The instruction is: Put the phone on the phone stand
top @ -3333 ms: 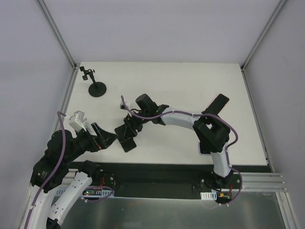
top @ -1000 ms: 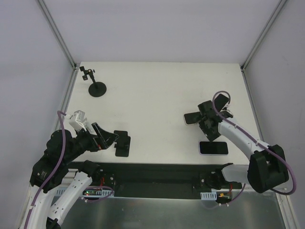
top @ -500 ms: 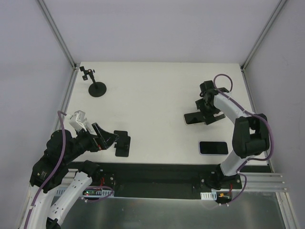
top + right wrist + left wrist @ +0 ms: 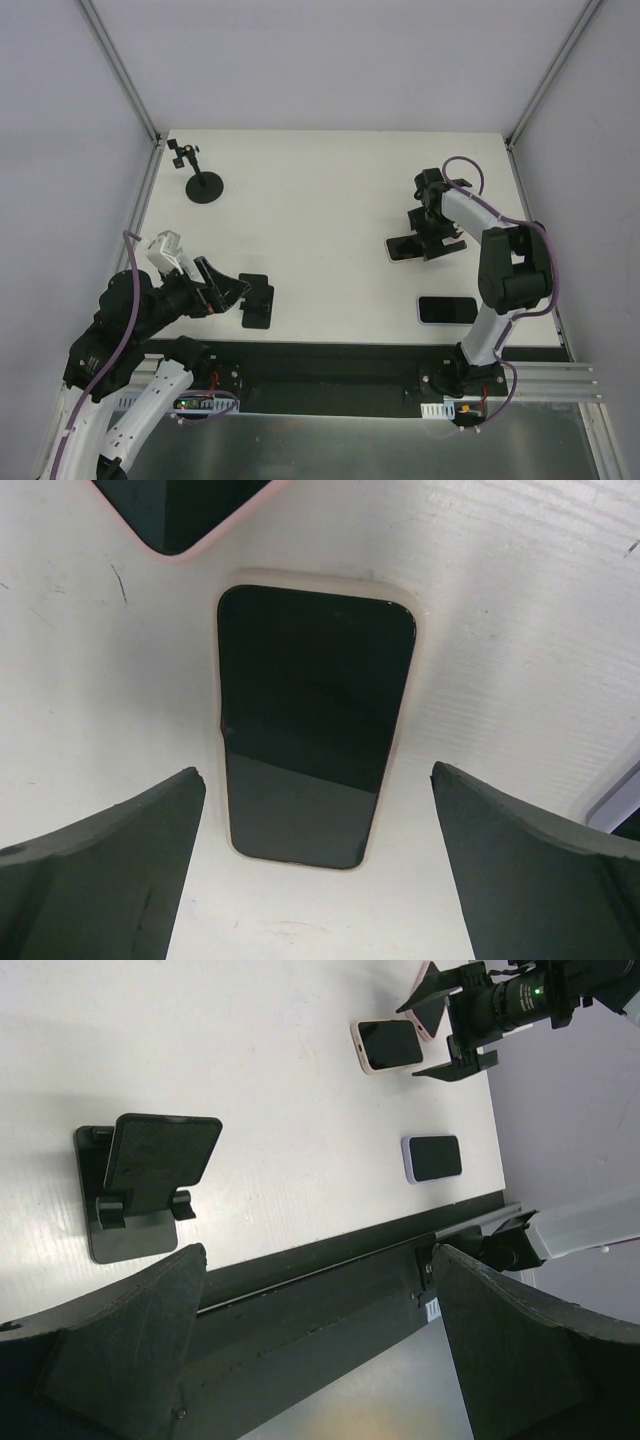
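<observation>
The black phone stand (image 4: 257, 301) (image 4: 150, 1175) sits near the front left of the white table, just right of my left gripper (image 4: 228, 291) (image 4: 318, 1250). That gripper is open and empty, and points across the table. A phone in a cream case (image 4: 403, 248) (image 4: 310, 725) (image 4: 387, 1044) lies flat, screen up, at the right. My right gripper (image 4: 428, 238) (image 4: 318, 780) hovers above the phone's near end, pointing down. It is open, with one finger on either side of the phone and neither touching it.
A second phone in a pale case (image 4: 447, 310) (image 4: 432, 1157) lies near the front right edge. A pink-cased phone (image 4: 180, 505) (image 4: 430, 982) lies just beyond the cream one. A small black tripod mount (image 4: 203, 183) stands at the back left. The dark front rail (image 4: 330, 1280) borders the table.
The right arm has swung away from the phone stand to the right side and come over the cream-cased phone. The left arm has stayed put, but the stand has been turned straight.
</observation>
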You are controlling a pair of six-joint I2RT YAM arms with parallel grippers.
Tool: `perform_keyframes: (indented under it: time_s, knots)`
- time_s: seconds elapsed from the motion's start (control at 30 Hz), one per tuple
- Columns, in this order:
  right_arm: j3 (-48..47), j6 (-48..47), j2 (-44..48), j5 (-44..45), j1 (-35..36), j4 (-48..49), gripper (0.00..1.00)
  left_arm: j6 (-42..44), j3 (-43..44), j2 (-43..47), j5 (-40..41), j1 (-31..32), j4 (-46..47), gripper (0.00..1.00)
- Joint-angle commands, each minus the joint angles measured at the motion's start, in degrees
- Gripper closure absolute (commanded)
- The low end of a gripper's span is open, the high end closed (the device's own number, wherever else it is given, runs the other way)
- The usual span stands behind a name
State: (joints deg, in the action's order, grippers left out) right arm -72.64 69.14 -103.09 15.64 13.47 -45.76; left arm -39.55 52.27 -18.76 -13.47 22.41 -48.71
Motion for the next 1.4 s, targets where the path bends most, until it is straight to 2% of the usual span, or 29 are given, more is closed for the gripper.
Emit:
perform_keyframes:
  time_s: [0.0,0.37,0.73,0.8,0.83,0.87,0.93,0.97,1.07,1.2,1.23,1.27,1.37]
  knots:
    - [0.4,2.2,-1.1,0.9,-0.6,-0.8,0.01,1.3,1.7,-1.1,-1.6,-0.3,1.7,0.07]
    - [-0.2,-0.1,-3.9,2.6,-2.4,-0.5,0.01,1.8,1.3,-1.5,-1.6,-0.2,1.6,0.06]
    - [-1.7,-2.3,-6.3,1.4,-4.2,-1.7,0.09,2.6,1.6,-2.6,-1.5,-0.2,1.6,0.06]
    - [-1.9,-2.7,-6.4,0.8,-4.1,-1.7,0.17,2.7,1.6,-2.6,-1.7,-0.2,1.6,0.06]
    - [-2.1,-3.0,-6.3,0.6,-3.9,-1.6,0.24,2.7,1.5,-2.6,-1.6,-0.3,1.6,0.06]
    - [-2.2,-3.1,-6.3,0.5,-3.7,-1.5,0.44,2.7,1.5,-2.6,-1.7,-0.2,1.7,0.06]
    - [-2.4,-4.0,-5.8,1.1,-2.9,-1.5,0.62,2.7,1.6,-2.7,-1.7,-0.2,1.6,0.06]
    - [-2.4,-4.5,-5.4,1.7,-2.6,-1.7,0.78,2.7,1.5,-2.7,-1.8,-0.2,1.6,0.06]
    - [-4.0,-8.3,-3.1,6.8,0.5,-2.3,0.99,3.0,1.8,-3.3,-2.5,-0.2,1.6,0.06]
    - [-5.8,-21.7,0.5,15.4,6.6,0.8,0.99,3.9,2.3,-6.1,-4.3,-0.2,2.5,0.05]
    - [-4.5,-25.3,2.9,16.3,10.0,2.9,0.99,4.3,2.6,-6.8,-4.9,-0.2,2.7,0.05]
    - [-3.3,-32.6,4.5,17.1,12.1,9.1,0.99,4.6,2.7,-8.3,-5.9,-0.2,3.2,0.05]
    - [1.9,-41.4,11.6,20.0,21.1,20.7,0.99,5.6,3.1,-11.4,-7.4,-0.3,5.1,0.04]
